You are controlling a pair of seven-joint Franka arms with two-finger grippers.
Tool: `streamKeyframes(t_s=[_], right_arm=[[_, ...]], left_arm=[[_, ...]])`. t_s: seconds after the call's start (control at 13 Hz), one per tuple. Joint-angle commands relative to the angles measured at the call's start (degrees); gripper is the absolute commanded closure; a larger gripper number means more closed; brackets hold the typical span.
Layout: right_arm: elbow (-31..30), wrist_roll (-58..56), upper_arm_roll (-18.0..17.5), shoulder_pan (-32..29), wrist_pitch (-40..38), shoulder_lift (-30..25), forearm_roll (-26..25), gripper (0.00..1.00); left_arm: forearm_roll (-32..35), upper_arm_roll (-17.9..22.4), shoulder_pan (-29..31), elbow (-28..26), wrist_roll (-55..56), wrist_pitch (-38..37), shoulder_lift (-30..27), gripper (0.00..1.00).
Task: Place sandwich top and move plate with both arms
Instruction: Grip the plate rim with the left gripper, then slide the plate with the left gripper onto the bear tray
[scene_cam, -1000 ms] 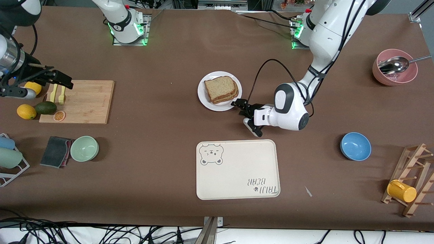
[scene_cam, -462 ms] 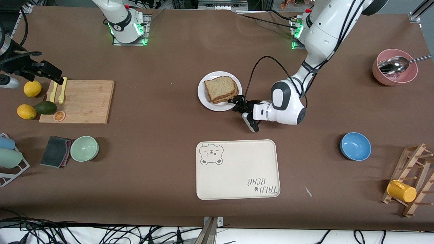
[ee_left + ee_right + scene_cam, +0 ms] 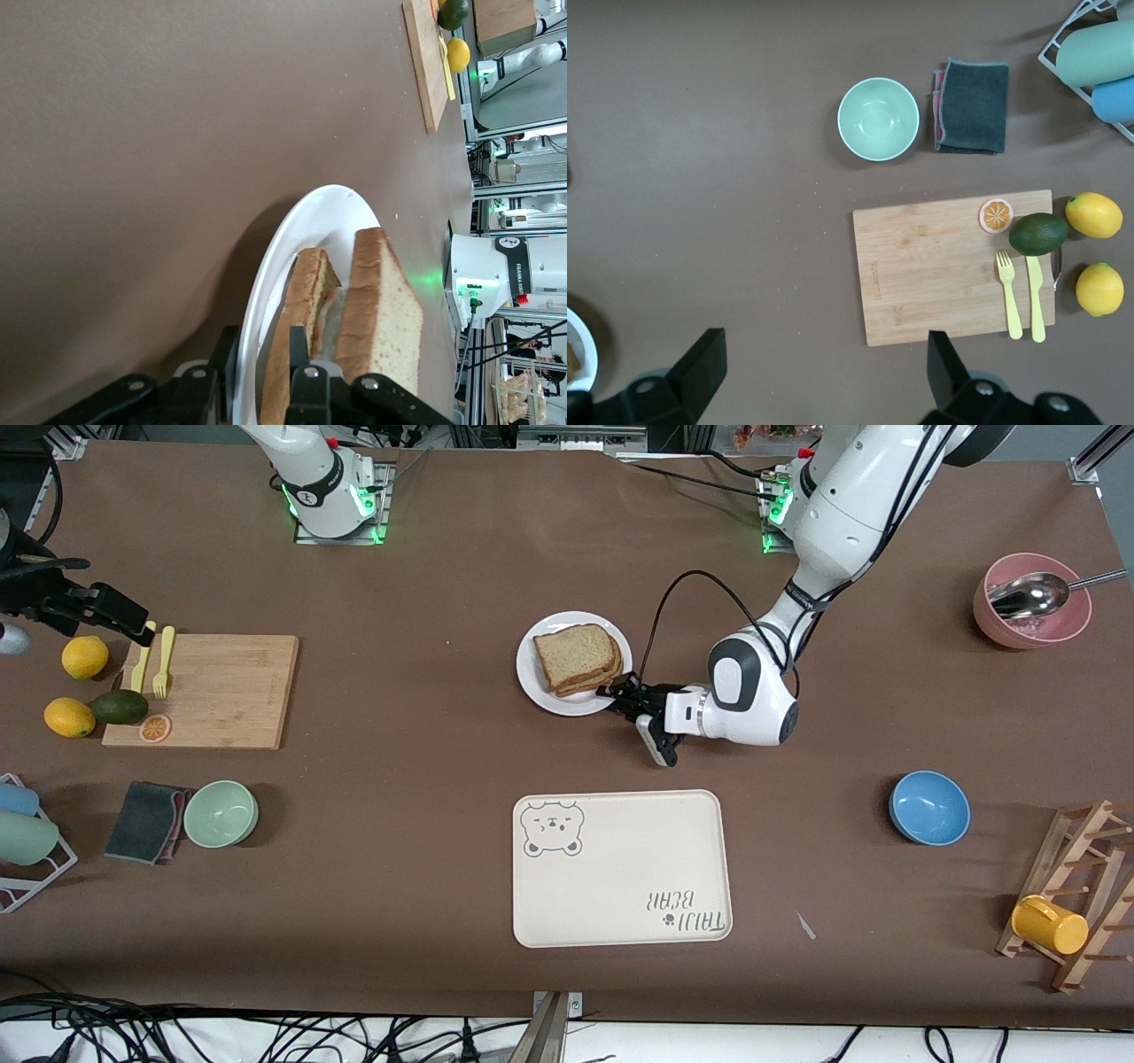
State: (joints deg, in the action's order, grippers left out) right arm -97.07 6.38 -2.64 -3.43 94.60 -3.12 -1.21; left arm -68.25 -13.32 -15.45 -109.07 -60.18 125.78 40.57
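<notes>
The sandwich top (image 3: 574,652), a plain brown bread slice, lies on a stack of slices on the round white plate (image 3: 535,684) at the table's middle. My left gripper (image 3: 623,691) lies low at the plate's edge toward the left arm's end. It is closing, with one finger under the rim and one over it. The left wrist view shows the plate (image 3: 306,232) edge-on between my left gripper's (image 3: 262,347) fingers, with the top slice (image 3: 383,310) above. My right gripper (image 3: 124,618) is open and empty, up over the cutting board's end (image 3: 824,372).
The cream bear tray (image 3: 620,886) lies nearer to the camera than the plate. A blue bowl (image 3: 928,807), pink bowl with spoon (image 3: 1032,611) and cup rack (image 3: 1076,895) are toward the left arm's end. Cutting board (image 3: 221,691), lemons, avocado, green bowl (image 3: 221,813) and cloth are toward the right arm's end.
My left gripper has slid in toward the plate until its fingers straddle the rim. My right gripper has risen a little, still over the cutting board's end.
</notes>
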Motion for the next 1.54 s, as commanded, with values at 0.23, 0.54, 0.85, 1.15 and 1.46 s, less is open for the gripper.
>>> streamKeyframes(t_s=[0.23, 0.54, 0.85, 1.15, 1.46], right_arm=[[2.4, -0.1, 0.4, 1.0, -0.6, 1.6, -0.3, 0.0], [2.1, -0.2, 0.2, 1.3, -0.8, 1.6, -0.3, 0.0], [2.0, -0.5, 0.0, 1.3, -2.1, 1.5, -0.3, 0.0], [1.7, 0.4, 0.0, 2.3, -4.2, 1.6, -0.3, 0.0], [1.9, 0.9, 0.0, 4.0, -3.8, 1.6, -0.5, 0.0]], left_arm=[[-3.5, 0.2, -0.3, -0.4, -5.6, 1.1, 1.4, 0.87], [-3.5, 0.3, 0.2, -0.4, -5.8, 1.1, 1.5, 1.0], [-3.5, 0.2, 0.9, -0.1, -5.7, 0.7, 1.1, 1.0], [-6.5, 0.2, 2.0, 1.1, -4.6, -1.3, 0.5, 1.0], [-6.7, 0.1, 3.4, 4.2, 1.4, -1.8, 0.4, 1.0]])
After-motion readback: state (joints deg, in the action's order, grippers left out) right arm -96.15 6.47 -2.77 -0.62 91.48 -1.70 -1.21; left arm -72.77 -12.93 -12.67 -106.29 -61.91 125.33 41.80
